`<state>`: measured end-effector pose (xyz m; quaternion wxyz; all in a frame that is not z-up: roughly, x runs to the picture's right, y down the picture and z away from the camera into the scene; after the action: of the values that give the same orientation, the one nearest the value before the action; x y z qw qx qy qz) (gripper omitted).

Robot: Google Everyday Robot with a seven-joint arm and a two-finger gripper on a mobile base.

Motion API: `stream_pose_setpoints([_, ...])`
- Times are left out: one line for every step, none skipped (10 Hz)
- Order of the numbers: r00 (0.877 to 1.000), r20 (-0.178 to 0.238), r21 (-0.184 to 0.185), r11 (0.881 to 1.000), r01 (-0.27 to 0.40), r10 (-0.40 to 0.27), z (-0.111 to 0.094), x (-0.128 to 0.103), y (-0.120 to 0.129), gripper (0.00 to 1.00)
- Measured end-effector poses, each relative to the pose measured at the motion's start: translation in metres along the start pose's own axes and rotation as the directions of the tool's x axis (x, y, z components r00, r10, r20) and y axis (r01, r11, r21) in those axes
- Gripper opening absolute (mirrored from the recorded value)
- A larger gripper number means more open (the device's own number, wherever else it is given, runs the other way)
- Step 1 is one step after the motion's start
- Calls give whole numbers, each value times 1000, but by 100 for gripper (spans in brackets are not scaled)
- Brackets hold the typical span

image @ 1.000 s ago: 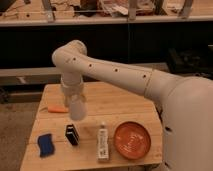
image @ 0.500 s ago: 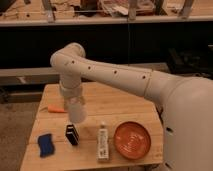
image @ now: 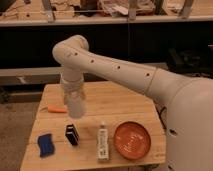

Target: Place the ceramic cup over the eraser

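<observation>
The arm reaches in from the right over the wooden table (image: 125,107), and its gripper (image: 74,96) sits at the end of the pale wrist above the table's left half. The cup (image: 77,109) is at the gripper, upright and so close in colour to the wrist that the two blend; the claw is clamped on it. The eraser (image: 71,134) lies on the table just in front of the cup, apart from it. A blue pad (image: 46,144) lies left of the eraser, a white tube (image: 102,142) and an orange plate (image: 132,140) to its right.
</observation>
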<state>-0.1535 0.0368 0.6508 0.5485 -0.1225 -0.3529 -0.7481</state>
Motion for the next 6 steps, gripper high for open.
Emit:
stream_pose_setpoints([1000, 7, 13, 1000, 4, -4, 1, -3, -2, 0])
stream_pose_setpoints([1000, 12, 23, 1000, 9, -9, 1, -6, -5, 0])
stream_pose_setpoints([1000, 19, 34, 999, 14, -15, 1, -11, -8, 0])
stream_pose_setpoints([999, 25, 41, 999, 19, -20, 1, -17, -10, 0])
stream_pose_setpoints([999, 29, 47, 999, 25, -26, 0, -23, -13, 0])
stream_pose_setpoints([999, 32, 49, 998, 31, -32, -1, -26, -16, 0])
